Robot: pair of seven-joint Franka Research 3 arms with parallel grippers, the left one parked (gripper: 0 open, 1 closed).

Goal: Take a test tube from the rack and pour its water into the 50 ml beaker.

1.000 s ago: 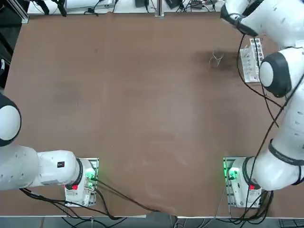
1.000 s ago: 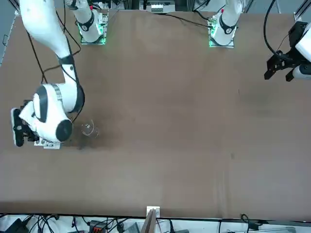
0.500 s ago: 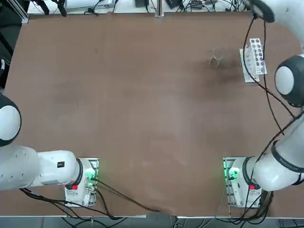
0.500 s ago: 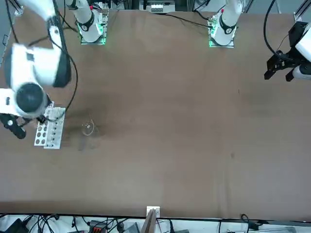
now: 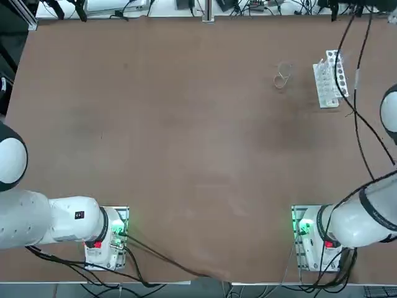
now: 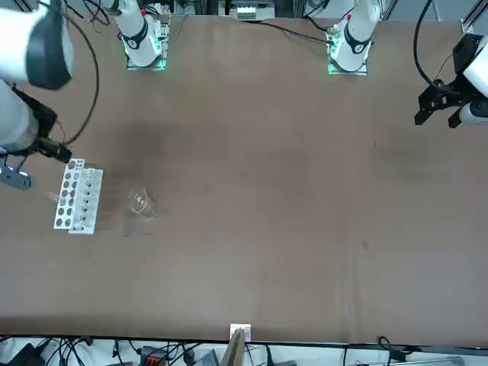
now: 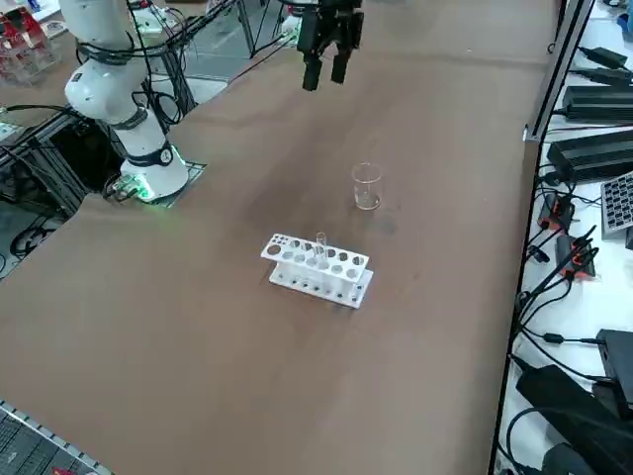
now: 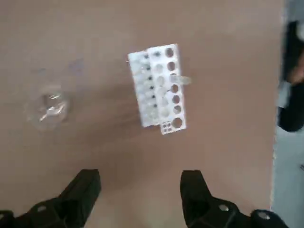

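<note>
Brown laminate table (image 5: 186,124) carried the task's things near its far right corner, as the robot sees it. White plastic rack (image 5: 329,79) lay flat there, one clear test tube (image 7: 320,243) standing in a middle hole, the other holes seemingly empty. Glass beaker (image 5: 283,74) stood upright just beside the rack, apart from it; whether it held water could not be told. Right gripper (image 8: 137,187) hung high above the rack, looking down on both rack (image 8: 157,88) and beaker (image 8: 47,105); jaws were spread wide and held nothing. Judgement: with the tube seated in the rack and the jaws empty aloft, the scene fitted either an approach before picking the tube, or a retreat after pouring and returning it; the pictures did not settle which. If a pick lay ahead, it would call for descending straight over the tube's top, jaws straddling it clear of neighbouring holes, a light closing force on thin glass, then a vertical lift to keep the rack from tipping. No brand, label or legible writing was seen on rack, tube or beaker.
</note>
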